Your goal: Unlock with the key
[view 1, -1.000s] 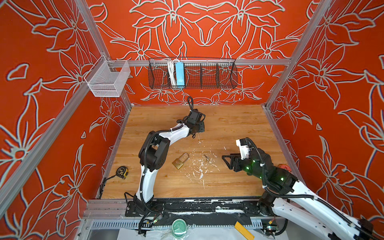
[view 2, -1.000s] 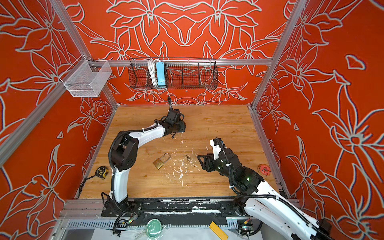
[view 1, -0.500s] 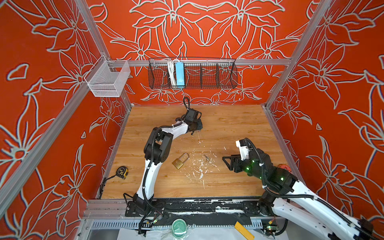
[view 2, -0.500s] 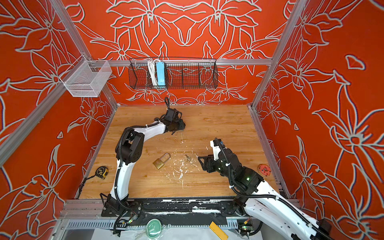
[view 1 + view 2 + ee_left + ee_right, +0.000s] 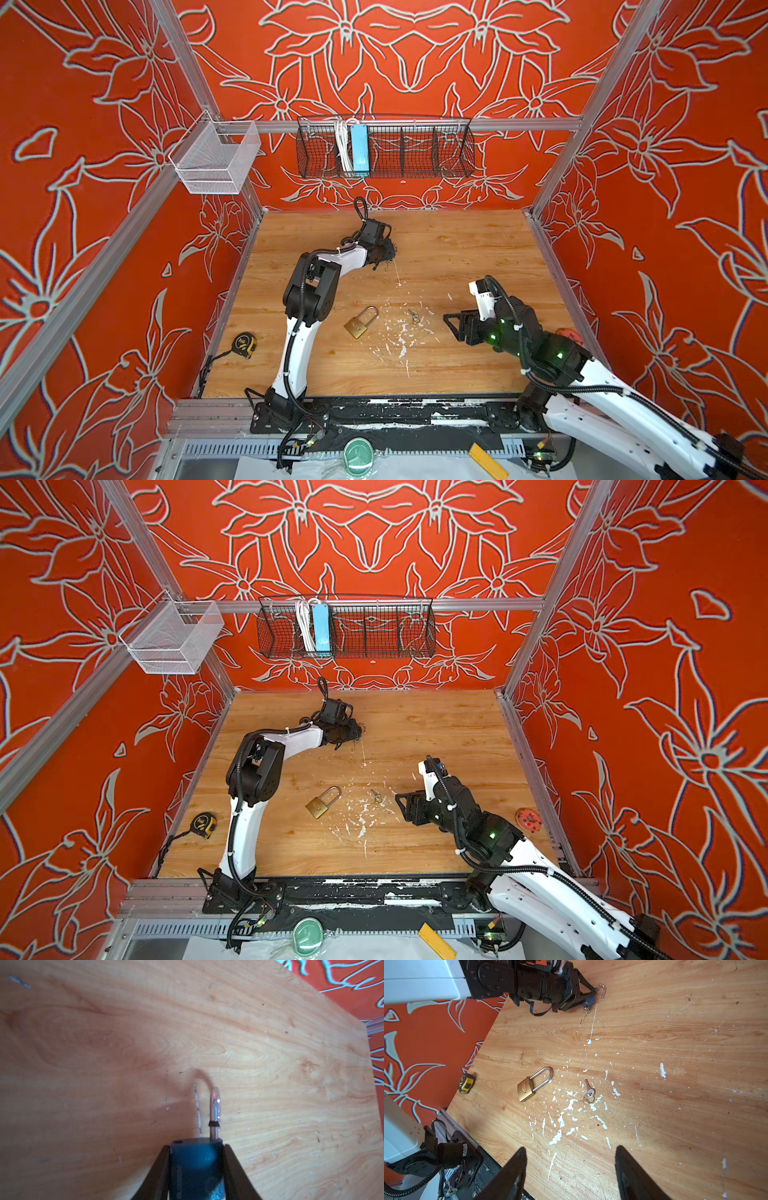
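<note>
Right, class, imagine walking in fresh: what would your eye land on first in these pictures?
First the orange-red walls with white flower outlines all around. Then, in the middle of the wooden table, a brass padlock with a closed silver shackle lies flat, a small silver key on a ring beside it. Farther back the left gripper clamps a blue metal padlock, while the right gripper stands open near the key.

brass padlock [image 5: 526,1089], shackle closed, lying flat; silver key [image 5: 589,1091] on a ring just beside it; blue padlock [image 5: 196,1167], shackle open, well apart.
</note>
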Robot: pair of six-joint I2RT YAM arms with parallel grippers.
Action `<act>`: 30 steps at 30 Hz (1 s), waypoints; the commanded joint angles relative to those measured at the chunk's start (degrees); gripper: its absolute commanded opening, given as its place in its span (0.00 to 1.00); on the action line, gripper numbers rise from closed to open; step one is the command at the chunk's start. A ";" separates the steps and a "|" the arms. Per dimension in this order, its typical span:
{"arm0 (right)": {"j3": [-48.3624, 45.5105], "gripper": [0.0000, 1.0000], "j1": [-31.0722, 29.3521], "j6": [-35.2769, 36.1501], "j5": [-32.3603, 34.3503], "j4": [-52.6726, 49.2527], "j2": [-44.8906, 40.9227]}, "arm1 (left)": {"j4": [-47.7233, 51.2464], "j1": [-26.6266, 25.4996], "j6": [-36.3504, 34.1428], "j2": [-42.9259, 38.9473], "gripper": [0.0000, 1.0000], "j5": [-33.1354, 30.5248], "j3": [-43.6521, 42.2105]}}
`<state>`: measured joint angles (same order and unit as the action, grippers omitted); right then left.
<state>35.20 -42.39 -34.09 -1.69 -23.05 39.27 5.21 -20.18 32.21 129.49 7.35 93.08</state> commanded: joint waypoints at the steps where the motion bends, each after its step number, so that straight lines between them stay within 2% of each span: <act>1: 1.46 0.68 0.32 -0.20 0.82 1.89 0.17 | -1.12 0.67 -0.96 0.44 0.00 -0.55 -1.05; 7: 1.90 0.68 0.30 0.20 0.45 2.08 1.19 | 2.32 0.85 -3.67 -0.27 0.00 -4.54 -0.50; 14: 2.16 0.69 0.33 0.85 1.84 -0.35 0.45 | 23.57 0.76 -4.98 4.70 0.00 -16.83 12.17; 17: 1.79 0.69 0.33 0.69 2.98 -1.81 -0.89 | 27.95 0.76 -5.19 6.10 0.00 -19.48 15.21; 20: 0.99 0.70 0.44 0.43 3.95 -2.35 -2.01 | 31.09 0.93 -5.39 7.53 0.00 -21.23 17.84; 25: 2.01 0.70 0.41 0.74 3.46 -3.38 -1.99 | 33.77 1.11 -5.33 9.38 0.00 -20.29 20.77; 28: 1.97 0.70 0.47 0.54 3.54 -4.17 -3.11 | 33.46 1.20 -5.15 9.29 0.07 -19.54 20.48; 30: 1.57 0.71 0.51 0.35 3.75 -4.99 -4.24 | 33.42 1.37 -4.92 9.22 0.17 -19.15 20.24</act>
<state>35.64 -42.30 -33.63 0.69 -26.11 36.62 34.22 -19.44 27.07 137.12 -11.35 113.36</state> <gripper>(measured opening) 0.705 0.363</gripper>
